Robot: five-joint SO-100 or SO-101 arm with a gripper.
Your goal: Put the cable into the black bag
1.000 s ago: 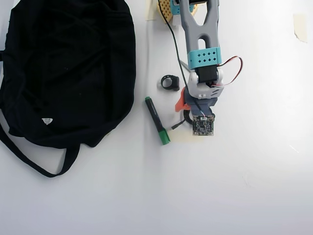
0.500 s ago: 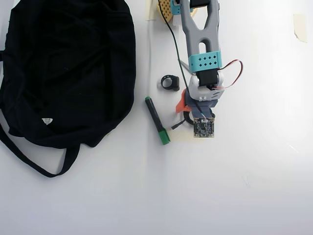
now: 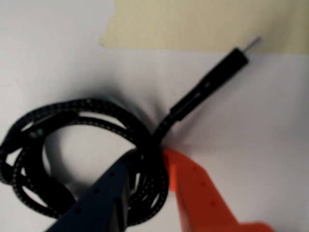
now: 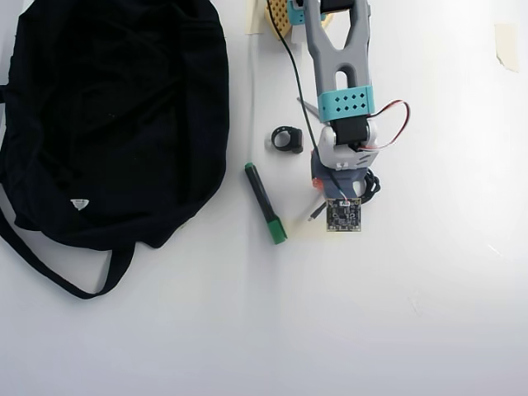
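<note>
The tool (image 3: 153, 166) is straddling the coiled black cable (image 3: 91, 116) in the wrist view, with the dark blue finger (image 3: 104, 193) lying inside the coil and the orange finger (image 3: 193, 188) lying outside it. The 2 fingers are sitting narrowly apart with several strands bunched between them; it looks like they are pinching the bundle, though the blur is making full contact hard to confirm. Gripping across the gathered loops rather than 1 strand seems sensible, since it is keeping the coil together for lifting.

The cable's straight plug end (image 3: 212, 82) is pointing away ahead of the tool, toward a strip of beige tape (image 3: 203, 24) on the white table (image 3: 270, 121). The coil appears to be resting on the table directly under the tool.

In the overhead view the arm (image 4: 338, 66) is reaching down over the cable (image 4: 369, 183), which is mostly hiding beneath the wrist. To the tool's left in that view a green-tipped marker (image 4: 264, 203) and a small black ring (image 4: 287, 139) are lying nearby, and further left the black bag (image 4: 115, 115) is lying flat, well apart from the tool. I judge the carry across to the bag is not yet begun.
</note>
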